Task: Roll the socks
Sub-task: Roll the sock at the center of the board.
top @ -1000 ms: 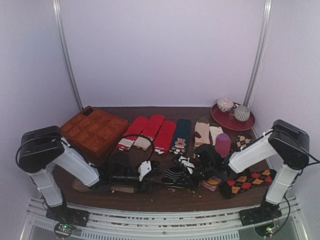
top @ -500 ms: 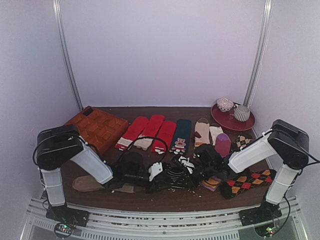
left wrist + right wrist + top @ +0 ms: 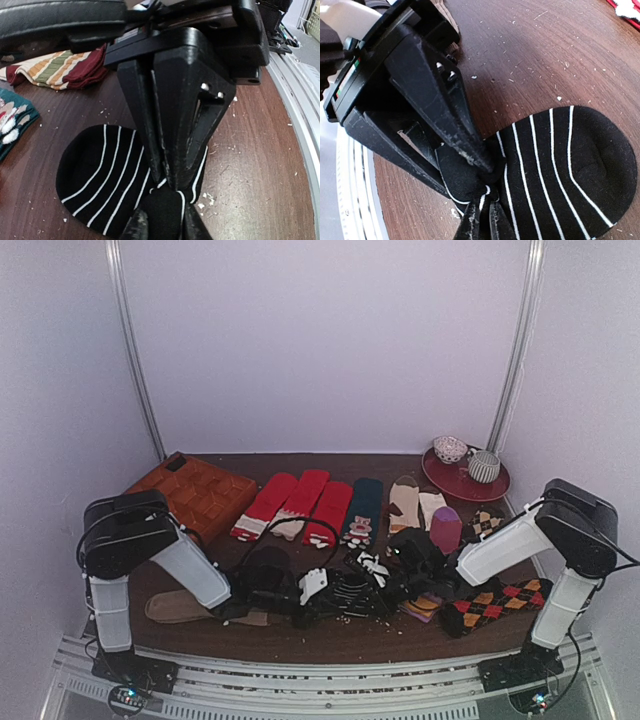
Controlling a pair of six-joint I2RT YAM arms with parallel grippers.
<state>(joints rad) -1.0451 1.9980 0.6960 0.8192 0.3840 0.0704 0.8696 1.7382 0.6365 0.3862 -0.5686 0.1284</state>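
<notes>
The left arm has swung in from the left side of the overhead view to the lower centre. Its claw, the left claw (image 3: 162, 227), stood short of the striped sock (image 3: 350, 592) a moment ago with its jaws wider. Now it is at the sock, and the jaws are drawn in narrow around the bunched end, with black fabric filling the gap between them. That looks like a grip.

The right claw (image 3: 482, 220) has not moved. It is pinched tight on the same bunched end from the other side.

The sock lies on the table (image 3: 330, 635) near the lower middle of the overhead view, between the two arms. Its rounded toe is spread flat and its other end is gathered up where the two claws meet.

With the left arm gone from the lower left, the tan sock (image 3: 170, 607) there shows more fully.

For the task, this means both claws now have the one sock by the same end. I judge the roll is about to begin, and nothing is rolled yet.

No brand, label or readable writing shows in any view.
</notes>
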